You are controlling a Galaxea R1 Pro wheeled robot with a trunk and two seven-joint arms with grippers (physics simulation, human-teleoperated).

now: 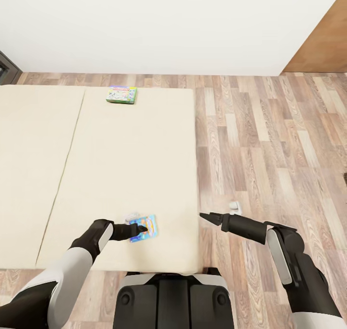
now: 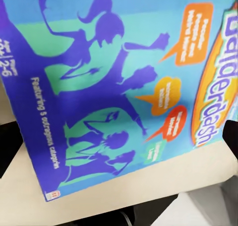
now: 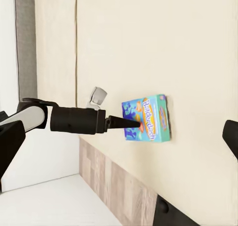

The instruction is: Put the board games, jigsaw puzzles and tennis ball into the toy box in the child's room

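Head view: left gripper (image 1: 142, 230) over the Balderdash box (image 1: 146, 227) on the bed (image 1: 120, 175); grip state unclear.
Right gripper (image 1: 202, 216): beside bed edge, state unclear.
Green-edged game box (image 1: 121, 94): far mattress edge.

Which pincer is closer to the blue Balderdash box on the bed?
Left. The left pincer is right at the blue Balderdash box on the bed; the right pincer hangs off the mattress edge, apart.

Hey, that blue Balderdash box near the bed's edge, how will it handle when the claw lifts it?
The Balderdash box looks thin and flat, so probably stiff and light. Its glossy printed face may be slippery. Lying flat on the bed, it shouldn't roll.
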